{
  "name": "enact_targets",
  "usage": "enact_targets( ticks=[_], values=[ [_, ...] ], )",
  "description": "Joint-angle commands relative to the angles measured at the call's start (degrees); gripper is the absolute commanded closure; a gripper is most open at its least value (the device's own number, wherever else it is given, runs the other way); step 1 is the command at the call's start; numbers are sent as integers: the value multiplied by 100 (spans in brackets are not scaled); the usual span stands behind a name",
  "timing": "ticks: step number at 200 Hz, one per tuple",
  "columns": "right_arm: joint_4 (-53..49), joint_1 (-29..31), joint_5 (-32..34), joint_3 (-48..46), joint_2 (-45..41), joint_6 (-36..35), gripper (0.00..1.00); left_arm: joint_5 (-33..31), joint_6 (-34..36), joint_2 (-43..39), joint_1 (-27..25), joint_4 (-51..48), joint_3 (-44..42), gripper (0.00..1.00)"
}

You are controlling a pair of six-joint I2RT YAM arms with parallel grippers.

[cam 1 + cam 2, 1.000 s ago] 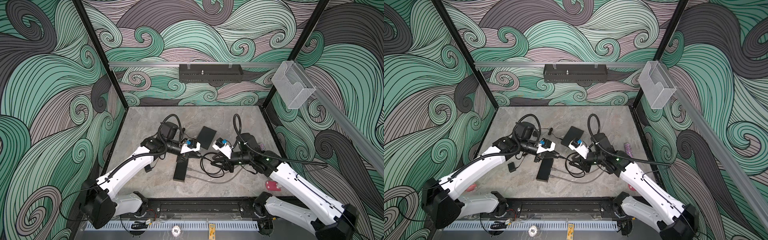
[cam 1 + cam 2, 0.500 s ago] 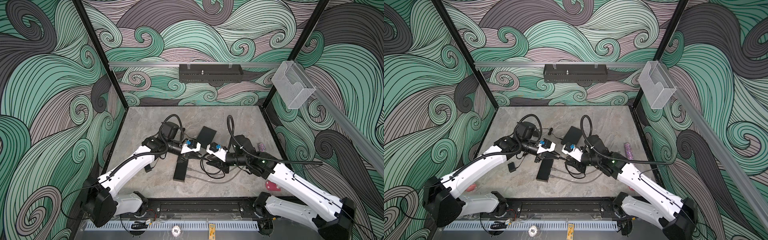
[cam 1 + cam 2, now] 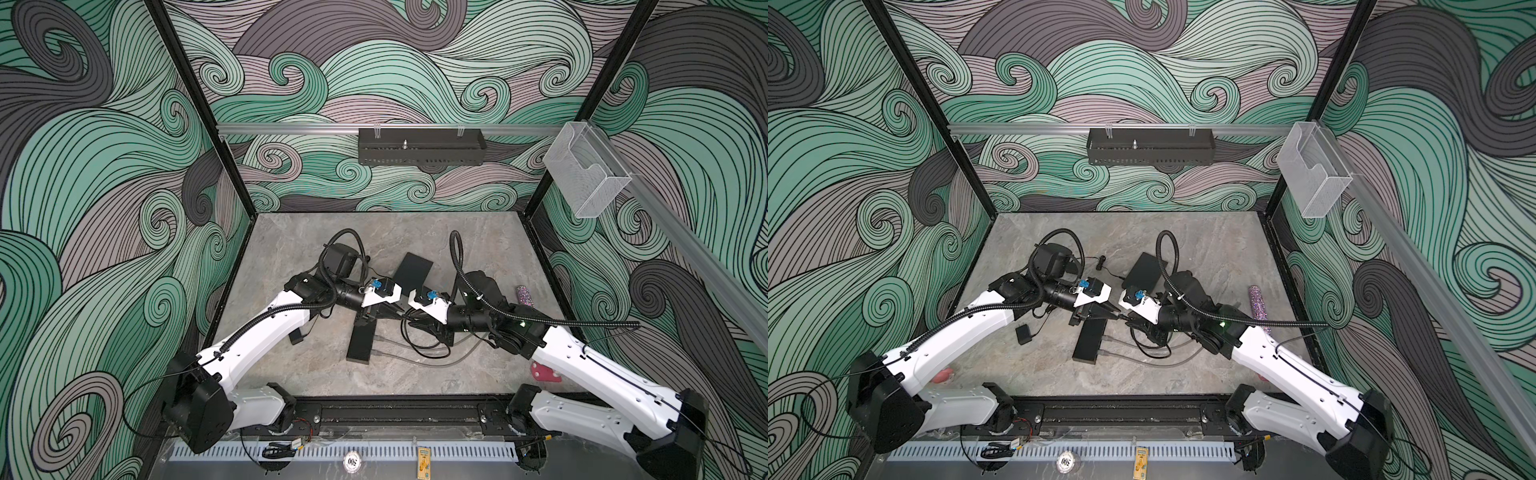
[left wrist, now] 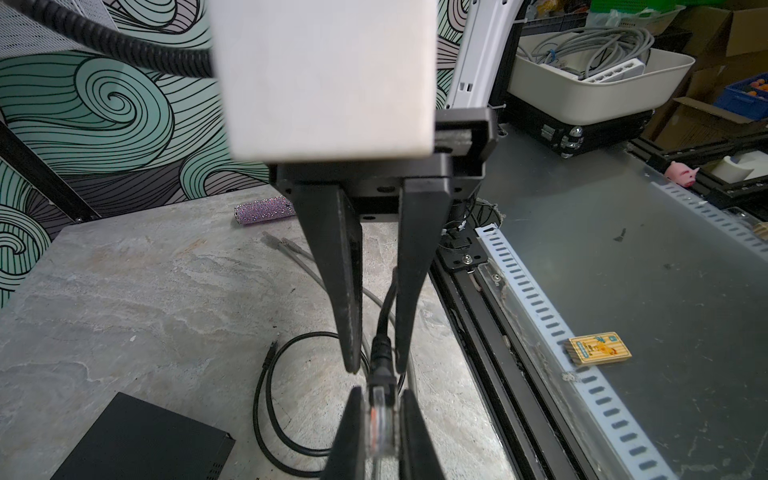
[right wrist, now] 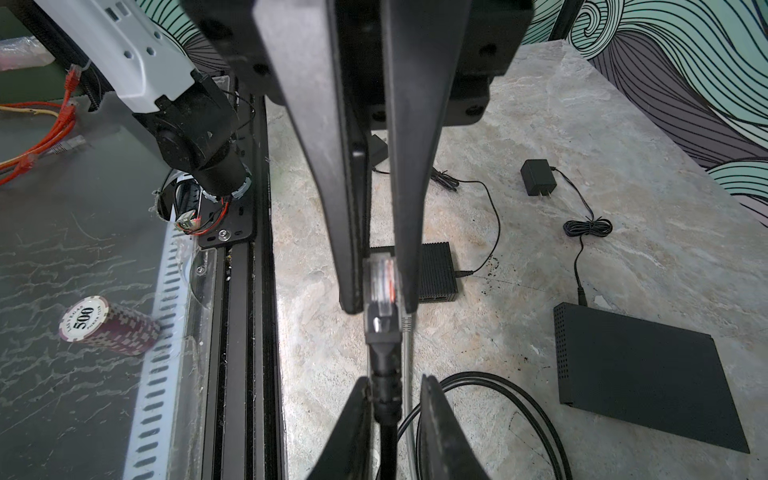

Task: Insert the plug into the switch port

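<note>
**Both top views**
- Desk (image 3: 316, 257): grey stone-look slab, walled in by swirl-patterned panels.
- Switch (image 3: 360, 343) (image 3: 1090, 343): narrow black oblong box. Lies flat near mid-desk, long axis front to back.
- Flat dark box (image 3: 412, 272): wider and squarer. Lies behind the switch, apart from it.
- Left end effector (image 3: 392, 313): hangs just beside the switch's far end, tip to tip with the right end effector (image 3: 411, 321). Too small here to tell finger state or the plug.
- Glitter cylinder (image 3: 524, 295): lies near the right desk edge.

**Left wrist view**
- Left end effector (image 4: 380, 392): fingers drawn together, clamped on the plug (image 4: 380, 424). Clear connector, orange wire showing inside, pinched on both flanks and held above the desk.
- Right end effector (image 4: 376, 366): faces it tip to tip. Fingers slightly apart, straddling the black cable (image 4: 381, 349) just behind the plug.

**Right wrist view**
- Right end effector (image 5: 395, 380): fingers apart around the black cable (image 5: 385, 357). One finger touches it and the other stands off, so it is not clamped.
- Left end effector (image 5: 380, 308): closed on the plug (image 5: 380, 282).
- Switch port (image 5: 434, 297): dark socket low on the face of the switch (image 5: 440, 262), partly hidden behind the left fingers. Plug held in the air in front of it, outside the port.
- Flat dark box (image 5: 648, 374): lies apart from the switch.
- Power adapter (image 5: 538, 178): lies on the desk beyond the flat box.
</note>
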Motion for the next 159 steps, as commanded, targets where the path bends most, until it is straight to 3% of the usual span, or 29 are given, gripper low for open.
enact_targets(
  ticks=[1,27,44,64,81,89,97,101,107,109,142,159],
  values=[
    [121,50,45,94,-16,-25,77,212,-37,46,-54,-49,255,100],
    [99,68,39,104,-31,-40,78,222,-47,55,-63,-49,264,100],
    [69,79,18,104,-29,-42,84,232,-55,69,-61,-48,271,100],
    [61,85,2,95,-58,-33,100,223,-73,73,-72,-49,272,100],
    [59,94,9,79,-85,-38,100,207,-110,72,-72,-36,272,100],
    [67,92,20,62,-112,-33,100,112,-291,72,-72,57,272,84],
    [85,92,47,41,-137,-33,100,-125,-792,52,-72,324,272,58],
    [82,94,72,22,-147,-38,100,-259,-1087,23,-57,481,277,44],
    [73,94,109,6,-164,-49,100,-489,-1413,-49,-15,563,310,7],
    [66,94,130,4,-165,-55,100,-563,-1570,-76,6,590,315,3],
    [-83,27,357,-13,-192,-86,100,-1343,-3831,-580,545,2635,-375,1],
    [-291,-142,431,96,-209,-129,100,-1800,-4324,-602,699,2765,-350,1]
  ],
)
